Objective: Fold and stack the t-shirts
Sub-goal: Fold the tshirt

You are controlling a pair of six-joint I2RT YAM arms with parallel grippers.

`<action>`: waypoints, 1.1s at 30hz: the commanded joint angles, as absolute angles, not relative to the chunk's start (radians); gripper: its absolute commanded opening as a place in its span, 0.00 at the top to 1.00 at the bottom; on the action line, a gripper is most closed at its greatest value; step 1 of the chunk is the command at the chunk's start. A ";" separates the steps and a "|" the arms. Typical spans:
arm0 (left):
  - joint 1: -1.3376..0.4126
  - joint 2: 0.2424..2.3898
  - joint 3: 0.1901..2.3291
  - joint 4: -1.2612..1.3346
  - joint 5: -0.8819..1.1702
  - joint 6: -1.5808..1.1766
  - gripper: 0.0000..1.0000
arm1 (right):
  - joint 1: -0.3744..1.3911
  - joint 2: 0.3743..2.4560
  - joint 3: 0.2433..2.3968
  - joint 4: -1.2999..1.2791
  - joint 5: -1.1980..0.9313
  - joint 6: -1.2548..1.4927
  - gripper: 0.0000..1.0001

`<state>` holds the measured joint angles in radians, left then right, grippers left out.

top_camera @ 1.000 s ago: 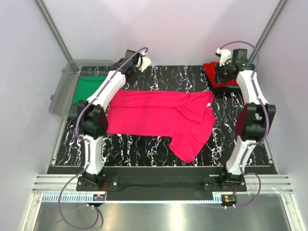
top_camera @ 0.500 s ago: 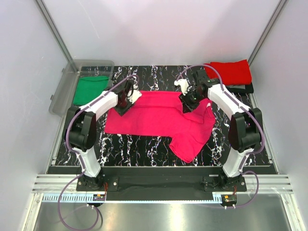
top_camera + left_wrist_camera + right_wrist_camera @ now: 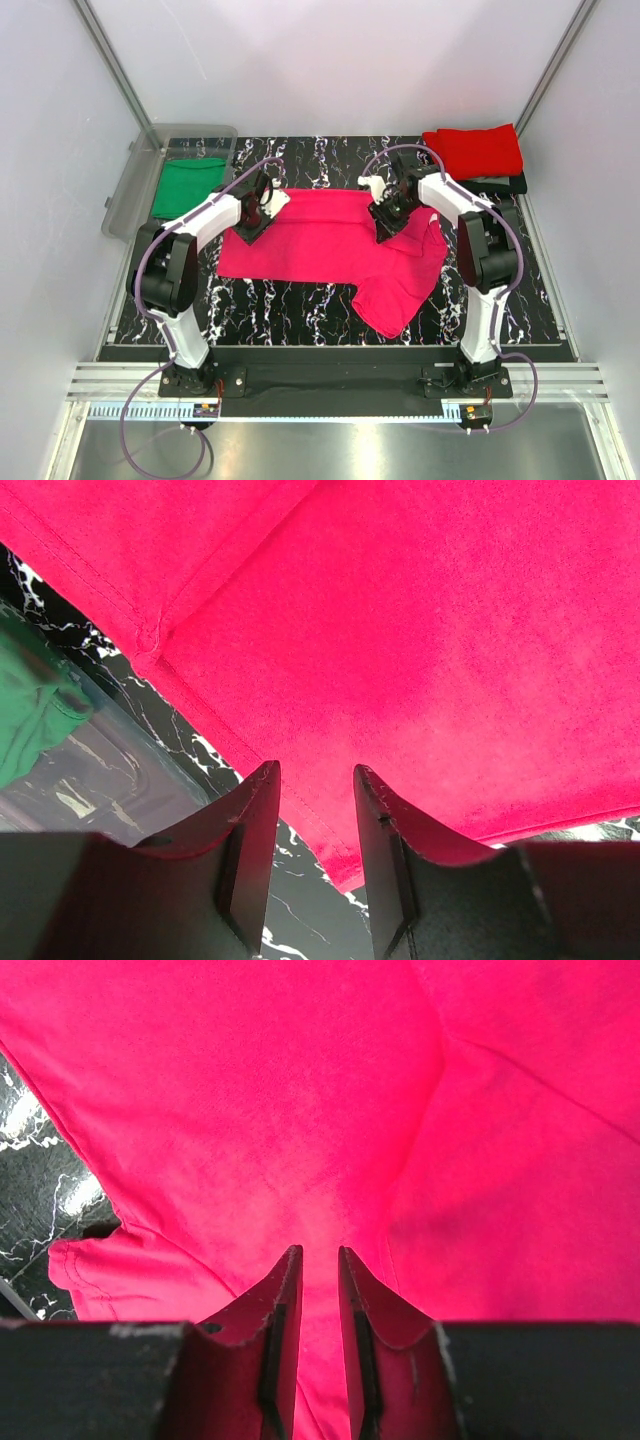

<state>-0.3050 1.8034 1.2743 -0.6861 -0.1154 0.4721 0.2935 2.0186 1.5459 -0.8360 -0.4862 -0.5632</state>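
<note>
**Both hands now down on the pink shirt**

A second ago the left hand [image 3: 260, 208] was raised at the back of the tabletop [image 3: 300, 300] beside the bin [image 3: 125, 195], and the right hand [image 3: 386, 214] hung over the red shirt [image 3: 475, 150], far from the bin. Both have since dropped low over the pink shirt [image 3: 320, 245]. We take this to mean the red shirt is folded and set aside, and the pink one is next.

The left hand sits on the shirt corner nearest the bin. Its jaws are partly apart over the hem and clamp nothing that we can see. The right hand sits farther from the bin, and its jaws have narrowed to a slit over the cloth. We cannot tell whether a fold is pinched.

The pink shirt lies just beside the bin, spread as a flat wide band. It is creased at the end away from the bin, where a flap trails toward the arms. The green shirt [image 3: 188, 186] lies inside the bin.
</note>
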 commanded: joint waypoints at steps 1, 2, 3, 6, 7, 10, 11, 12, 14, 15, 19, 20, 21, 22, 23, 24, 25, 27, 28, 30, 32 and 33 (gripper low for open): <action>-0.299 1.779 1.284 -0.658 -0.106 0.462 0.60 | 0.295 2.028 1.600 -0.838 -0.523 -0.546 0.73; -0.299 1.782 1.285 -0.657 -0.107 0.463 0.60 | 0.295 2.034 1.601 -0.836 -0.523 -0.546 0.73; -0.299 1.786 1.289 -0.657 -0.107 0.465 0.60 | 0.295 2.043 1.605 -0.838 -0.523 -0.548 0.73; -0.299 1.795 1.295 -0.658 -0.107 0.462 0.60 | 0.295 2.071 1.620 -0.836 -0.522 -0.548 0.73; -0.301 1.798 1.298 -0.658 -0.109 0.460 0.60 | 0.295 2.078 1.631 -0.836 -0.522 -0.548 0.73; -0.299 1.802 1.301 -0.663 -0.112 0.462 0.60 | 0.295 2.108 1.660 -0.834 -0.520 -0.543 0.73; -0.299 1.805 1.302 -0.663 -0.115 0.463 0.60 | 0.295 2.115 1.667 -0.834 -0.519 -0.542 0.72; -0.299 1.805 1.304 -0.663 -0.115 0.463 0.60 | 0.295 2.128 1.683 -0.836 -0.512 -0.540 0.72; -0.299 1.809 1.304 -0.666 -0.117 0.463 0.60 | 0.295 2.137 1.693 -0.836 -0.506 -0.540 0.72; -0.299 1.810 1.307 -0.666 -0.117 0.463 0.60 | 0.295 2.144 1.700 -0.836 -0.500 -0.540 0.71; -0.299 1.815 1.312 -0.669 -0.120 0.465 0.60 | 0.295 2.135 1.707 -0.838 -0.523 -0.538 0.73; -0.299 1.816 1.313 -0.669 -0.120 0.463 0.60 | 0.295 2.132 1.706 -0.838 -0.529 -0.535 0.73; -0.299 1.816 1.316 -0.670 -0.120 0.463 0.60 | 0.296 2.128 1.703 -0.839 -0.531 -0.529 0.73; -0.301 1.816 1.318 -0.670 -0.118 0.463 0.60 | 0.296 2.128 1.700 -0.839 -0.529 -0.528 0.73; -0.301 1.818 1.319 -0.670 -0.118 0.463 0.60 | 0.296 2.129 1.698 -0.841 -0.525 -0.528 0.73; -0.299 1.819 1.322 -0.670 -0.118 0.463 0.60 | 0.296 2.128 1.689 -0.839 -0.516 -0.534 0.73; -0.299 1.822 1.324 -0.672 -0.118 0.463 0.60 | 0.298 2.128 1.686 -0.839 -0.509 -0.535 0.73; -0.301 1.824 1.328 -0.672 -0.118 0.463 0.60 | 0.296 2.129 1.675 -0.839 -0.493 -0.543 0.72; -0.299 1.825 1.330 -0.672 -0.118 0.463 0.60 | 0.296 2.129 1.674 -0.839 -0.488 -0.543 0.72; -0.299 1.825 1.333 -0.670 -0.117 0.463 0.60 | 0.296 2.129 1.671 -0.839 -0.465 -0.543 0.72; -0.299 1.827 1.333 -0.672 -0.118 0.463 0.60 | 0.296 2.129 1.670 -0.836 -0.443 -0.543 0.72; -0.299 1.827 1.335 -0.672 -0.118 0.463 0.60 | 0.296 2.131 1.671 -0.836 -0.422 -0.543 0.72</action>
<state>-0.3050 1.8225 1.2957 -0.6865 -0.1165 0.4698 0.2935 2.1475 1.6669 -0.8360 -0.4683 -0.5411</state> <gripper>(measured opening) 0.398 0.277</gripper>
